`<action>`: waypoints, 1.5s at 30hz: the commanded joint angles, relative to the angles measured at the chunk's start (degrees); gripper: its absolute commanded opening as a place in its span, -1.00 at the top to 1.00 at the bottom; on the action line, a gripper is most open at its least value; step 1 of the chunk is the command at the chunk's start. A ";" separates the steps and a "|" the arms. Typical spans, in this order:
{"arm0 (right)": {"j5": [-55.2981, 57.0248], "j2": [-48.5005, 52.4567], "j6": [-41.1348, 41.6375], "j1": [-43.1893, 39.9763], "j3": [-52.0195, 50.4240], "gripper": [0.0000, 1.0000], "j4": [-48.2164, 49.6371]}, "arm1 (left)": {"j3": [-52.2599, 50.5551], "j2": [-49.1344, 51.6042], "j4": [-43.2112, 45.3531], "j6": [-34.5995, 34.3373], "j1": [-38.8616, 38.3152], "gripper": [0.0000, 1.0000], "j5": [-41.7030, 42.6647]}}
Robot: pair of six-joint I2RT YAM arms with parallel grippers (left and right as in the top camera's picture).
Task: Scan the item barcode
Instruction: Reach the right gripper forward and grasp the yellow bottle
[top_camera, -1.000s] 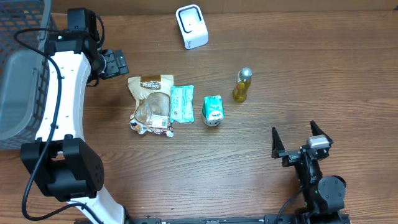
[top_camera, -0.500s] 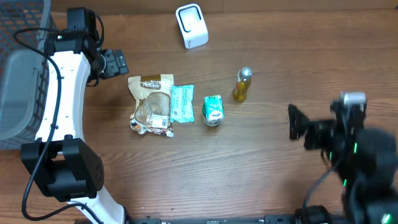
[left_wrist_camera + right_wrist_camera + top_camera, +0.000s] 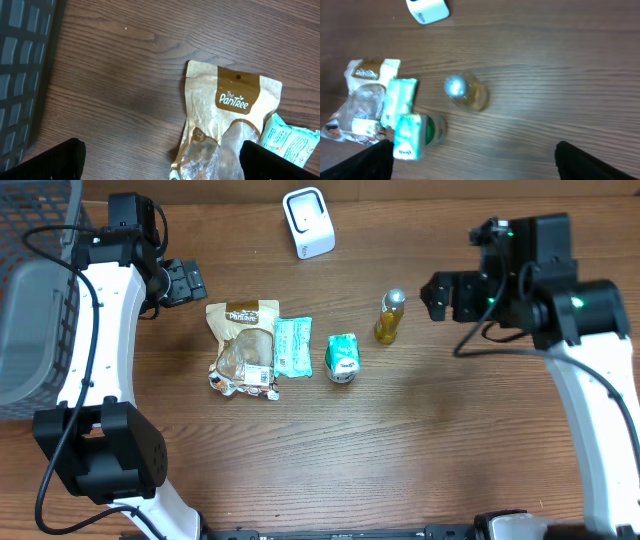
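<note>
From overhead, a white scanner (image 3: 308,222) is seen standing at the far edge of the wooden counter (image 3: 330,460). Four goods are laid out in a row nearer the middle: a brown pouch (image 3: 243,345), a teal packet (image 3: 293,345) touching its right edge, a small green and white carton (image 3: 343,358) just beside that, and a yellow bottle (image 3: 390,317) with a silver cap, set apart to the right. A grey basket (image 3: 30,280) is placed at the left edge. The left pincer (image 3: 185,282) is held released above the counter, just beyond the pouch's top corner. The right pincer (image 3: 440,295) is held released near the bottle, apart from it, with nothing grasped.

In the left wrist view, the pouch's printed top and the corner of the packet are shown below the camera, the basket wall at the left. Both dark fingertips (image 3: 50,162) are spread wide, with nothing gripped between them.

In the right wrist view, the bottle is seen from above near the centre, the carton, packet and pouch to its left, the scanner at the top edge. The fingertips (image 3: 595,162) are spread wide apart over bare wood.
</note>
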 commanded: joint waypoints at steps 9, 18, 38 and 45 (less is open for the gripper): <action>-0.04 8.85 10.93 1.42 6.95 -0.90 3.45 | 0.90 -0.24 0.00 1.14 -0.11 -0.99 0.09; 2.49 19.58 10.75 1.88 25.42 -0.96 -15.89 | 0.90 -0.24 0.00 1.11 -0.11 -0.99 0.09; 11.50 31.21 12.28 11.72 22.88 -1.00 -11.93 | 0.90 -0.24 0.00 1.11 -0.11 -0.99 0.09; 11.74 34.40 12.28 11.74 21.79 -0.99 -12.00 | 0.90 -0.24 0.02 1.11 -0.11 -0.99 0.09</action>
